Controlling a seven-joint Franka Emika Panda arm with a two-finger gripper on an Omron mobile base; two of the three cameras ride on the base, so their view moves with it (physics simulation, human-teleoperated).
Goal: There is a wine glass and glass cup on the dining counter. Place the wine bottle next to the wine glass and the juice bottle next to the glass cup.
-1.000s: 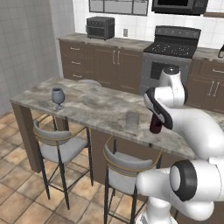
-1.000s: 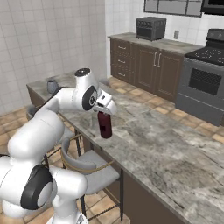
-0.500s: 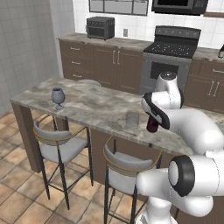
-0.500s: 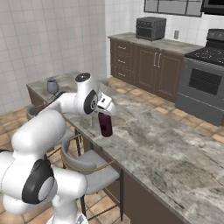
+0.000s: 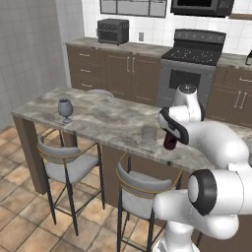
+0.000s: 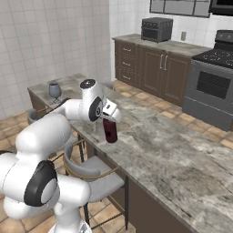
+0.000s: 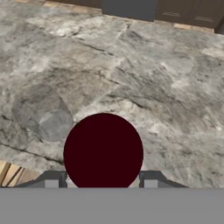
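Note:
My gripper (image 5: 169,130) is shut on the dark red juice bottle (image 5: 170,141), held upright from above, low over the dining counter (image 5: 103,119). Whether its base touches the stone I cannot tell. The glass cup (image 5: 148,134) stands just left of the bottle. In the hand view the bottle's round top (image 7: 103,151) sits between my fingertips (image 7: 51,180), and the cup (image 7: 43,116) is to its upper left. Far off at the counter's left end stands the wine glass (image 5: 65,109), also visible from the right base (image 6: 54,90). The wine bottle is out of view.
Two bar stools (image 5: 66,162) (image 5: 140,189) are tucked under the counter's near side. Kitchen cabinets with a toaster oven (image 5: 112,31) and a stove (image 5: 193,61) line the back wall. Bare stone stretches between the wine glass and the cup.
The arm has lowered the juice bottle a little and brought it slightly closer to the glass cup. The grip is unchanged.

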